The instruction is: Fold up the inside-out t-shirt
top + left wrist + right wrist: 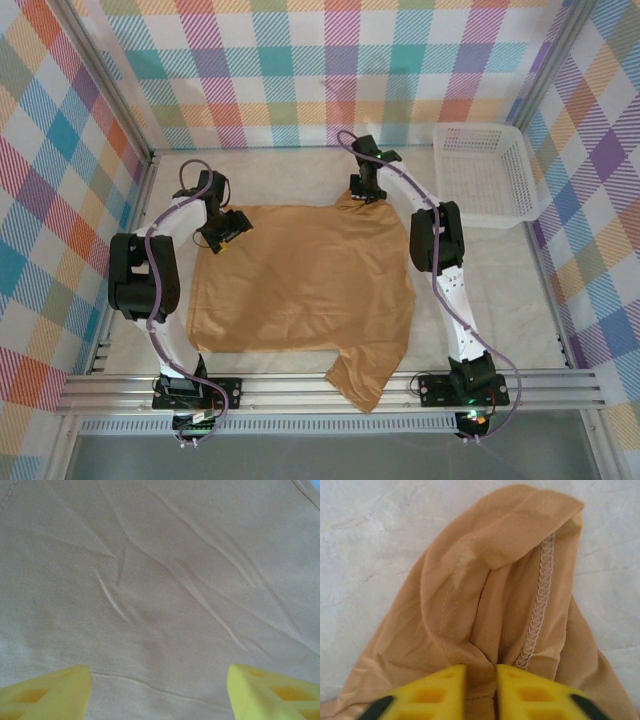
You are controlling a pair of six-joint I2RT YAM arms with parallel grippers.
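Pale desk (500, 290), enclosed by plaid walls (300, 60); white mesh basket (487, 170) at upper right. Tan t-shirt (310, 280) lies spread at frame centre. Right fingers (440, 692) pinch its bunched upper edge; left fingers (55, 692) stand wide over its upper-left corner.

The right tool (481, 675) is cropped at the bottom edge (its t-shirt (495, 580) pinch partly hidden)

The t-shirt (470, 605) is matt tan cloth, softly creased, with pale zigzag stitching; the bench (370, 555) looks smooth, the basket (476, 128) white plastic mesh.
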